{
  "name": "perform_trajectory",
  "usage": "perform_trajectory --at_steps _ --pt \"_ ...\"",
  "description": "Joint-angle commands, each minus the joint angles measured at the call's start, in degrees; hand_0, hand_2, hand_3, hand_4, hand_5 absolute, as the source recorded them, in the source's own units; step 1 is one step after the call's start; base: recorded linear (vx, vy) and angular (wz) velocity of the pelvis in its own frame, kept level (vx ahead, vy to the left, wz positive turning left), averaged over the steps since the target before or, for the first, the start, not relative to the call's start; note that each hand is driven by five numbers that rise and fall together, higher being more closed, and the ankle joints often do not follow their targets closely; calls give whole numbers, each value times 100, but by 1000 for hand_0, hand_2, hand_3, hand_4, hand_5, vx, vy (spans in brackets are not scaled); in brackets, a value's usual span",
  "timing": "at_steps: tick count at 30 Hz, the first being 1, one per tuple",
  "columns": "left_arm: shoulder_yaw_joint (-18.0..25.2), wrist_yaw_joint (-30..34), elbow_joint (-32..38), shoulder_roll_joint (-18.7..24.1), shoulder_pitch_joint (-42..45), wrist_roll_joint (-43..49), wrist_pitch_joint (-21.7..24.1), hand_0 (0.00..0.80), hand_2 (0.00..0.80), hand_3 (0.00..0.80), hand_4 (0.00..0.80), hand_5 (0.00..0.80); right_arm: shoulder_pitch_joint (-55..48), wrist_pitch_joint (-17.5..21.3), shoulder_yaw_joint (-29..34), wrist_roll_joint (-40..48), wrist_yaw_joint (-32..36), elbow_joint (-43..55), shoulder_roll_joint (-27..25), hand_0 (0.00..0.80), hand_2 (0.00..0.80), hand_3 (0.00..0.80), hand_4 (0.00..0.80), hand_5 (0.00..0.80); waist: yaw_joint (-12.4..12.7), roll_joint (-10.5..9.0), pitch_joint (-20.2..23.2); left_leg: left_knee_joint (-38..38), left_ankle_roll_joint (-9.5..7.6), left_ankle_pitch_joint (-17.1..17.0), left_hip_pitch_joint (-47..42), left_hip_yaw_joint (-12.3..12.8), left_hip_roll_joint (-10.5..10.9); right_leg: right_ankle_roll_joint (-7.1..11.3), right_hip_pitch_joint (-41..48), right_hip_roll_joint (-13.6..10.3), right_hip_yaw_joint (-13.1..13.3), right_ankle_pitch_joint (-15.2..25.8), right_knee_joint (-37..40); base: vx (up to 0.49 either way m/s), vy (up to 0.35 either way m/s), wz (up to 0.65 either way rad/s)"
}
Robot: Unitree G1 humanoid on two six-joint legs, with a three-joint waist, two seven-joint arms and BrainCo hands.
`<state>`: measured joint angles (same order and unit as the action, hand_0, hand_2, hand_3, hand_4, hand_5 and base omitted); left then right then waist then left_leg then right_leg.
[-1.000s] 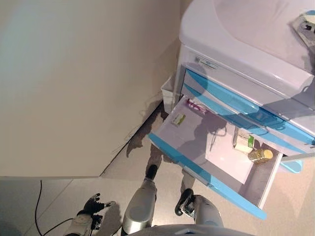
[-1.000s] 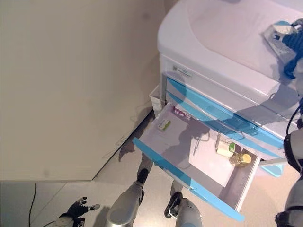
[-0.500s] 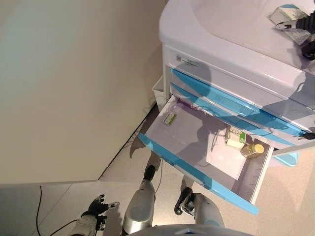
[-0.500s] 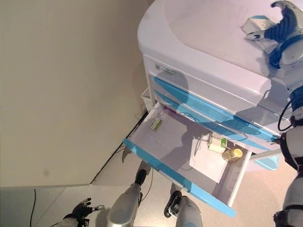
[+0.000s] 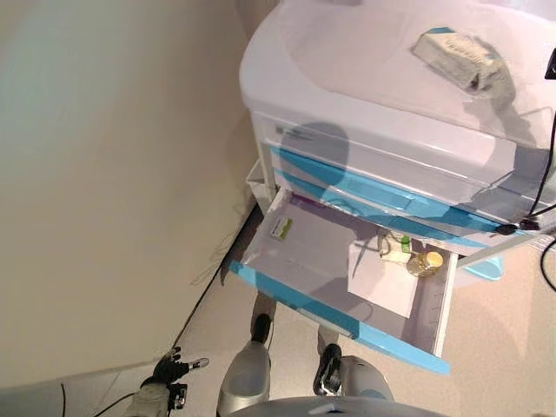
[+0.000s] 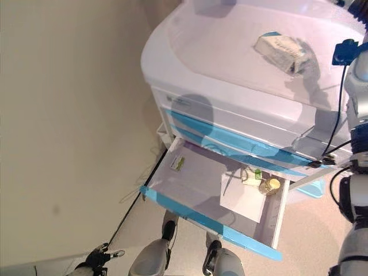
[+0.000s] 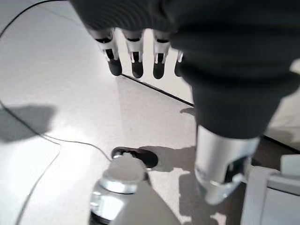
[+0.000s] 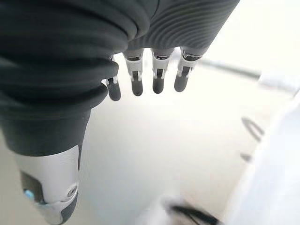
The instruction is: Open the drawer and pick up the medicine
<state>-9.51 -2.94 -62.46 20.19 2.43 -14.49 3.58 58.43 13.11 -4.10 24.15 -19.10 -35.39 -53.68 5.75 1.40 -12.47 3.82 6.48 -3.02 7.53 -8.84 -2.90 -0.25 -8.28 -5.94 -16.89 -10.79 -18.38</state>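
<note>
Left eye view: we see the white cart (image 5: 365,78) w/ blue-fronted drawers; the lowest drawer (image 5: 334,304) is pulled out. Inside it: a small amber medicine bottle (image 5: 427,261) w/ yellow cap, lying just beside a white-and-green box (image 5: 395,251), both at the drawer's far-right corner, next to a white sheet of paper (image 5: 382,282). A small green-labelled packet (image 5: 281,228) lies at the drawer's other end. A wrapped pack (image 5: 459,58) sits on the cart top. Our left hand (image 5: 169,369) hangs low by the floor, well apart from the drawer and the medicine, fingers spread.

Right eye view: same scene. Bottle (image 6: 268,185) and box (image 6: 252,176) in the drawer's right corner; left hand (image 6: 99,255) down at the lower edge, far from them. We cannot make out the right hand here.

Left wrist view: left hand's fingers (image 7: 136,61) straight and apart, thumb (image 7: 220,173) out to one side, nothing in it; grey floor (image 7: 56,108), a cable and our own foot and leg past the fingertips.

Right wrist view: right hand (image 8: 70,79) w/ fingers (image 8: 158,77) straight in a row, thumb apart, holding nothing; a pale surface lies beyond, no medicine near.
</note>
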Motion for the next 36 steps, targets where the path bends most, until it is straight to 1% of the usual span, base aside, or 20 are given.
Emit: perform_trajectory --at_steps 1,2,3,6,7,8,10,12,13,15,16,17,19,20,25,27,28,33,34,36 --pt "72 -63 -228 104 16 64 41 0 0 0 0 0 -87 593 259 709 -135 478 -82 0 0 0 0 0 -56 -218 309 83 -177 210 -131 68 143 501 416 -4 109 448 819 121 79 -45" --pt "132 -25 -300 94 47 112 6 0 0 0 0 0 -335 653 434 993 -33 494 82 0 0 0 0 0 -95 -253 460 -1 -208 272 -315 203 156 547 627 42 235 541 1100 117 81 -34" --pt "153 -16 -288 78 63 117 1 0 0 0 0 0 -436 674 530 1071 -42 529 126 0 0 0 0 0 -135 -246 529 -46 -223 296 -391 254 174 575 698 45 281 584 1203 152 120 -52" --pt "236 8 -267 49 131 212 -23 0 0 0 0 0 -911 743 920 807 -278 814 294 0 0 0 0 0 -196 -244 746 -177 -298 399 -673 486 238 673 909 52 535 769 1499 96 132 -56" --pt "313 -6 -206 0 149 193 -11 0 0 0 0 0 -1241 755 1171 751 -392 867 438 0 0 0 0 0 -267 -208 854 -224 -341 463 -796 609 268 715 976 26 632 830 1582 72 127 -45" --pt "305 -6 -202 14 161 193 -11 0 0 0 0 0 -1284 750 1200 741 -399 894 453 0 0 0 0 0 -241 -220 859 -233 -344 466 -814 628 266 718 988 29 650 838 1596 57 125 -46" --pt "354 -11 -204 -28 154 195 -24 0 0 0 0 0 -1705 757 1495 787 -475 957 673 0 0 0 0 0 -295 -200 931 -300 -394 525 -963 776 296 766 1041 3 786 880 1630 28 115 -47" --pt "437 -22 -177 -60 134 182 -32 0 0 0 0 0 -2188 742 1764 910 -465 1011 881 0 0 0 0 0 -388 -155 985 -366 -453 509 -1035 907 340 808 1016 -29 893 962 1623 -17 154 -51" --pt "519 -44 -126 -65 134 183 -44 0 0 0 0 0 -2675 737 2052 960 -494 1119 1134 0 0 0 0 0 -467 -119 1034 -451 -493 525 -1126 1025 358 846 1002 -45 1009 991 1605 -28 119 -50" --pt "508 -44 -122 -51 142 182 -46 0 0 0 0 0 -2709 729 2075 953 -498 1144 1149 0 0 0 0 0 -434 -130 1042 -465 -494 522 -1138 1048 357 846 995 -43 1033 991 1601 -6 62 -43" --pt "564 -58 -92 -71 134 184 -51 0 0 0 0 0 -2969 713 2229 912 -581 1199 1284 0 0 0 0 0 -504 -95 1048 -494 -512 528 -1164 1094 375 875 979 -52 1071 1012 1594 -20 100 -44" --pt "710 -82 -59 -81 166 144 -59 0 0 0 0 0 -3559 655 2564 769 -660 1353 1577 0 0 0 0 0 -562 -91 1074 -571 -547 543 -1243 1196 398 898 963 -57 1162 1039 1606 -28 134 -33" --pt "775 -106 -9 -73 186 141 -46 0 0 0 0 0 -3847 606 2715 781 -661 1219 1711 0 0 0 0 0 -588 -84 1077 -610 -563 549 -1283 1254 410 916 956 -65 1213 1061 1617 -19 85 -35" --pt "874 -108 63 -53 199 131 -36 0 0 0 0 0 -4219 472 2856 681 -646 908 1784 0 0 0 0 0 -647 -85 1077 -623 -589 560 -1313 1308 431 934 938 -71 1280 1083 1617 -4 75 -43" --pt "1166 -54 -17 27 215 27 -38 0 0 0 0 0 -5188 -219 2750 222 -181 -559 2018 0 0 0 0 0 -757 -142 1045 -776 -616 552 -1421 1443 439 983 886 -44 1422 1120 1619 -50 45 -21" --pt "1249 4 -104 61 192 12 -67 0 0 0 0 0 -5445 -464 2507 -80 77 -989 2092 0 0 0 0 0 -772 -184 1050 -834 -603 505 -1425 1468 423 992 875 -27 1430 1174 1669 -86 10 -16" --pt "1273 31 -136 63 191 25 -75 0 0 0 0 0 -5708 -640 2320 -347 267 -1411 2256 0 0 0 0 0 -783 -227 1063 -866 -591 477 -1412 1461 405 991 880 -14 1396 1219 1731 -68 8 -7" --pt "1266 48 -291 46 171 122 -125 0 0 0 0 0 -5945 -800 2032 -554 490 -1948 2558 0 0 0 0 0 -823 -297 1099 -882 -558 436 -1368 1384 371 978 922 8 1318 1269 1848 -58 -10 -1" --pt "1236 71 -410 13 163 173 -144 0 0 0 0 0 -6016 -862 1887 -516 673 -2311 2792 0 0 0 0 0 -818 -334 1122 -882 -539 427 -1359 1343 346 958 970 21 1268 1276 1900 -46 -13 0" --pt "1191 94 -510 -1 135 258 -165 0 0 0 0 0 -6038 -979 1510 -708 911 -2810 2977 0 0 0 0 0 -797 -373 1139 -882 -520 409 -1366 1297 317 938 1020 36 1230 1281 1938 -39 -17 4"
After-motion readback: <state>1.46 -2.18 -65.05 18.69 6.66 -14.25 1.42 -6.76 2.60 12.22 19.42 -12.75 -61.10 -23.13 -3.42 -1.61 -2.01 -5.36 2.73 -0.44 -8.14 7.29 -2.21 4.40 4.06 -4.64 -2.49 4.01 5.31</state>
